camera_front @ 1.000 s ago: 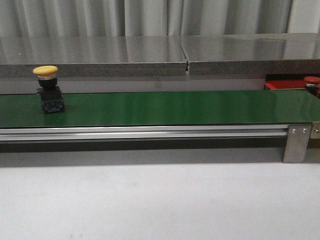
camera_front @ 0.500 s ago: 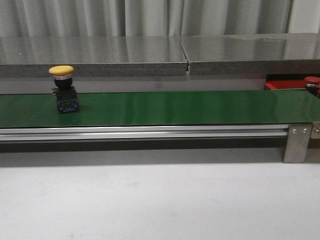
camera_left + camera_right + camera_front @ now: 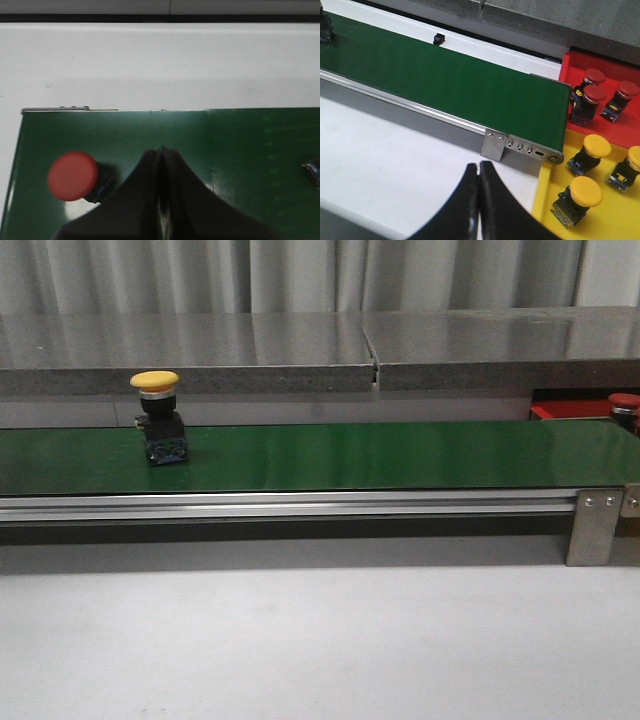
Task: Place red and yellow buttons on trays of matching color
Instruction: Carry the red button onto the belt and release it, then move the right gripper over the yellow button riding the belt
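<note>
Right claw (image 3: 479, 172): fingers pressed together, nothing held; it hangs above the bare white table (image 3: 380, 150) on the near side of the belt's end bracket (image 3: 496, 145), well clear of both trays, seemingly parked to wait for arrivals

Left claw (image 3: 161, 157): fingers likewise closed tip to tip and empty, poised over the green belt (image 3: 225, 150)

Red button on belt (image 3: 73, 175): stands just beside the left claw, apart from its fingers, near one end of the belt; not visible in the front view

Yellow button on belt (image 3: 160, 420): upright toward the belt's left part, well apart from the trays at the right end; likely the next piece to be sorted

Red tray (image 3: 610, 85): beyond the belt's right end, holding three red-capped buttons (image 3: 592, 95), so colours there match

Yellow tray (image 3: 600, 220): next to the red one and nearer the robot, with yellow-capped buttons (image 3: 582, 192) standing in it

Placement reasoning: trays sit at the belt's end so pieces can be lifted off within short reach

Stage, as judged: sorting partly done; both claws must open before any grasp
</note>
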`<state>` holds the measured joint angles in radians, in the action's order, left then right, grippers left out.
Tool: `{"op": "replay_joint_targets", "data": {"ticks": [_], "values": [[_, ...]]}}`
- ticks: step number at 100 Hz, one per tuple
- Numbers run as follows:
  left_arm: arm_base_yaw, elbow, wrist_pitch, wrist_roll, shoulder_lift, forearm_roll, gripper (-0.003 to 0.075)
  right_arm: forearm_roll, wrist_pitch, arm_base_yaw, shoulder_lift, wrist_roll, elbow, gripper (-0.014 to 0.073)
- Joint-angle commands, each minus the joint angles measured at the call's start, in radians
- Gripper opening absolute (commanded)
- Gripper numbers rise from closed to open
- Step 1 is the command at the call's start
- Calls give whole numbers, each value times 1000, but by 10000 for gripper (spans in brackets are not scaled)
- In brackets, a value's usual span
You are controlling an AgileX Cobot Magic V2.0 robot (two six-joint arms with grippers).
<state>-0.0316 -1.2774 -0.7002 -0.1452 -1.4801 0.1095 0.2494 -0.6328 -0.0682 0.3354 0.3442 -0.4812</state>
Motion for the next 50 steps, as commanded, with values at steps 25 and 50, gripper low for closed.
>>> {"op": "replay_joint_targets", "data": {"ticks": [25,50], "values": [[141,178,139,0,245,14,-19,5,69,0,5,5,-26,-69],[161,360,164,0,485,34,-19,5,86,0,5,5,-26,-69]]}}
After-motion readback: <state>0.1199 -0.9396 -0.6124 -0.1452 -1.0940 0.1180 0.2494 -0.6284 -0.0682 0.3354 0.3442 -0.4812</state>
